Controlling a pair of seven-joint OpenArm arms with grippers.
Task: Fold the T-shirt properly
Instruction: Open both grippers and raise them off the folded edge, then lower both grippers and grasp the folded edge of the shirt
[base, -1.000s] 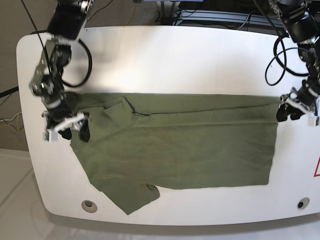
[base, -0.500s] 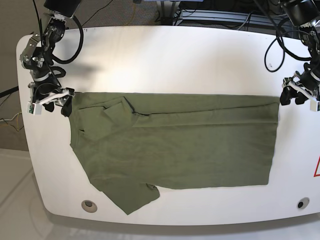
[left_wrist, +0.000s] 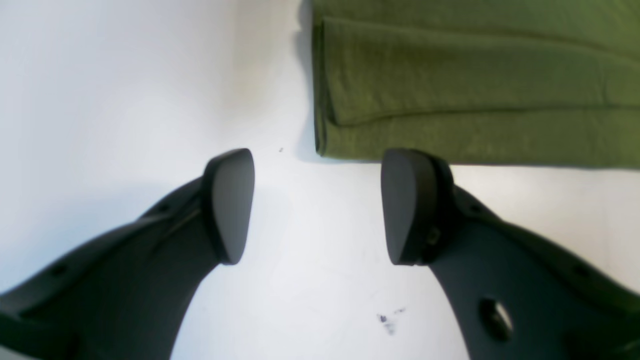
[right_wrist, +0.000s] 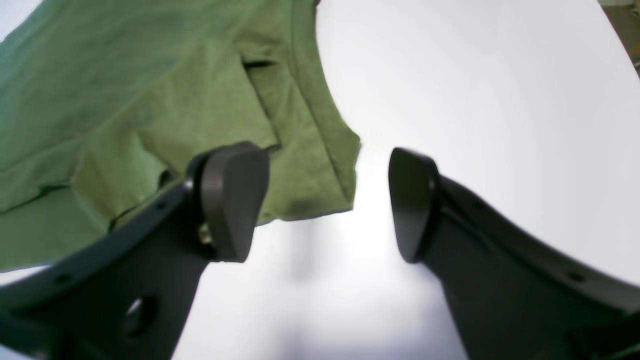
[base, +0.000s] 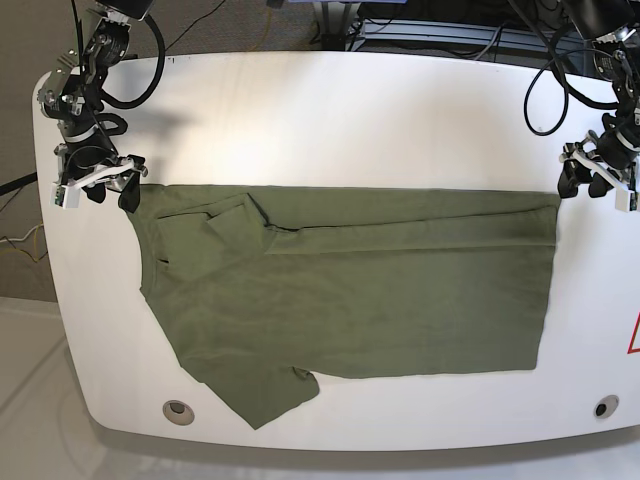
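No readable words, brands or numbers appear in any view. The only sign-like mark is part of a red triangle outline (base: 634, 336) on the white table (base: 350, 110), cut off by the frame edge at about four o'clock in the base view; whatever it contains cannot be made out.

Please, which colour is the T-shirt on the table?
The T-shirt is plain olive green, without pattern. The base view shows it best.
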